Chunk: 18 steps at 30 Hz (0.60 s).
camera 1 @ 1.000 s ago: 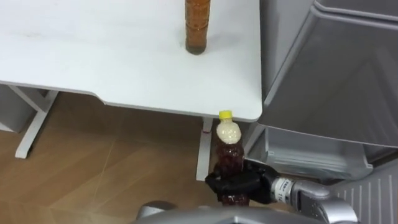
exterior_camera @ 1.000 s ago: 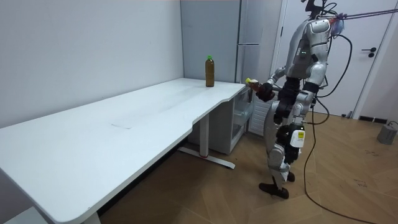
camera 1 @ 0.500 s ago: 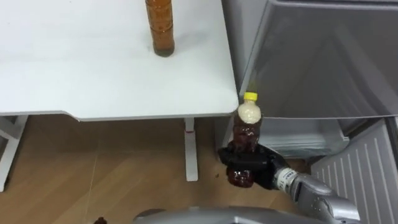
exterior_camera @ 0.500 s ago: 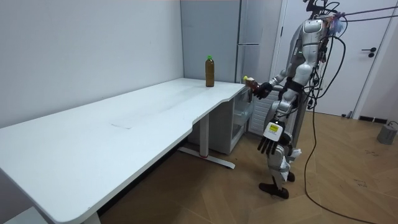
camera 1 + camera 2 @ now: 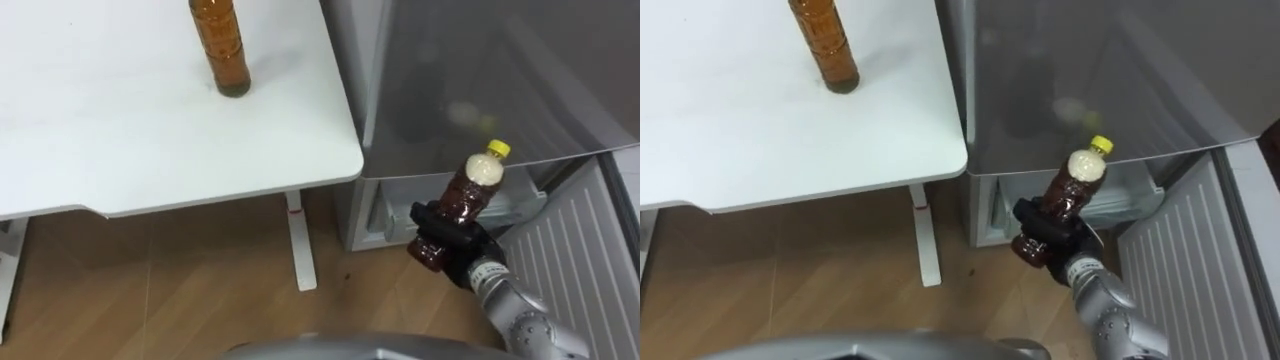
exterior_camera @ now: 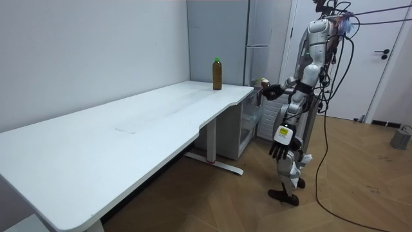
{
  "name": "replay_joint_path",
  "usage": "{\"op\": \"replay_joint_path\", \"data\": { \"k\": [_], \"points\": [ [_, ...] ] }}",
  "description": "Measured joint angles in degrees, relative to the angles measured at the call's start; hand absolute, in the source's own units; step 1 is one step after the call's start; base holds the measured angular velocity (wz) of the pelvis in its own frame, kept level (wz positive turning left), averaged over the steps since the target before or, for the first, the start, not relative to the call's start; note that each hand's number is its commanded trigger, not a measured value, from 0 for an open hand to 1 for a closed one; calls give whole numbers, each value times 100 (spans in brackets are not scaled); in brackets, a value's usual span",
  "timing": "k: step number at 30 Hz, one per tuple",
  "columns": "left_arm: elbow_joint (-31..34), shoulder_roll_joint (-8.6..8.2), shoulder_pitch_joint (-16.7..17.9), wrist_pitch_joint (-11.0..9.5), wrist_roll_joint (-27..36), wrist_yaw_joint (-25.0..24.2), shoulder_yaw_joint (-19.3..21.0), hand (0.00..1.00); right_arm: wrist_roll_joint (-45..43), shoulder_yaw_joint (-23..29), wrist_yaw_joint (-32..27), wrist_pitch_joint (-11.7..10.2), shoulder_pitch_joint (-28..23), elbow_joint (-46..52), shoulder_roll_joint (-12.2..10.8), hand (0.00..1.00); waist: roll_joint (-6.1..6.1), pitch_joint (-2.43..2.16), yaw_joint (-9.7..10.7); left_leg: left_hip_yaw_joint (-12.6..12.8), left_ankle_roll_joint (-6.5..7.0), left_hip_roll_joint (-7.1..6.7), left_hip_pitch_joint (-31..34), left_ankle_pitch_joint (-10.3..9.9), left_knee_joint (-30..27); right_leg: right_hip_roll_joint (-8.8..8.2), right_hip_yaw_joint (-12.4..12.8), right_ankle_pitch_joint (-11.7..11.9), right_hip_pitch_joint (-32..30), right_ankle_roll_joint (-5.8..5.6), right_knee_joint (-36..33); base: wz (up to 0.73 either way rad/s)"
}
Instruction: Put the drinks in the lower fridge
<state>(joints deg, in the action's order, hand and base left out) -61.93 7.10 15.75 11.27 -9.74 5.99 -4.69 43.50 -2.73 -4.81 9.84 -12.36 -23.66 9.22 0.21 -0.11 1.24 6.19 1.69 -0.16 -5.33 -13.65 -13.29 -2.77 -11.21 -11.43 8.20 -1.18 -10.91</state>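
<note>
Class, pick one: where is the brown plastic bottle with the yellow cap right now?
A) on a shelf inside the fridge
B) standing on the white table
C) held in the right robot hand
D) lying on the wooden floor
C: the right robot hand is curled round the brown plastic bottle with the yellow cap, holding it tilted in front of the grey fridge's open lower compartment.

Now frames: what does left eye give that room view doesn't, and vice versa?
Left eye adds grip detail: right hand curled round the tilted yellow-capped bottle, beside the ribbed inside of the open lower door. Room view adds stance: the robot upright to the right of the table and the fridge, left hand hanging open at its side, plus the green cap. Both share the white table, the brown bottle standing on it, the fridge and the held bottle.
</note>
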Motion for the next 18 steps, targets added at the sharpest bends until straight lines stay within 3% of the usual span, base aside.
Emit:
{"op": "replay_joint_path", "data": {
  "k": [6,11,18],
  "points": [
    [0,-2,87,-41,4,-1,-44,0,798,1,-637,-270,1,1,5,100,103,21,-12,-3,1,-5,-15,0,5,-7,1,-2,12,-3,-76,0],
    [12,6,101,-65,-5,-122,-84,0,2382,28,-901,-564,19,-26,12,100,234,46,3,-5,2,-18,-14,1,-15,-14,25,-33,-10,-7,-66,0],
    [135,6,156,-82,-86,-440,-59,0,3691,191,-1116,-802,18,-53,13,100,216,40,-3,-16,5,-51,18,3,-32,-44,39,-126,-73,-25,-84,1]
  ]
}}
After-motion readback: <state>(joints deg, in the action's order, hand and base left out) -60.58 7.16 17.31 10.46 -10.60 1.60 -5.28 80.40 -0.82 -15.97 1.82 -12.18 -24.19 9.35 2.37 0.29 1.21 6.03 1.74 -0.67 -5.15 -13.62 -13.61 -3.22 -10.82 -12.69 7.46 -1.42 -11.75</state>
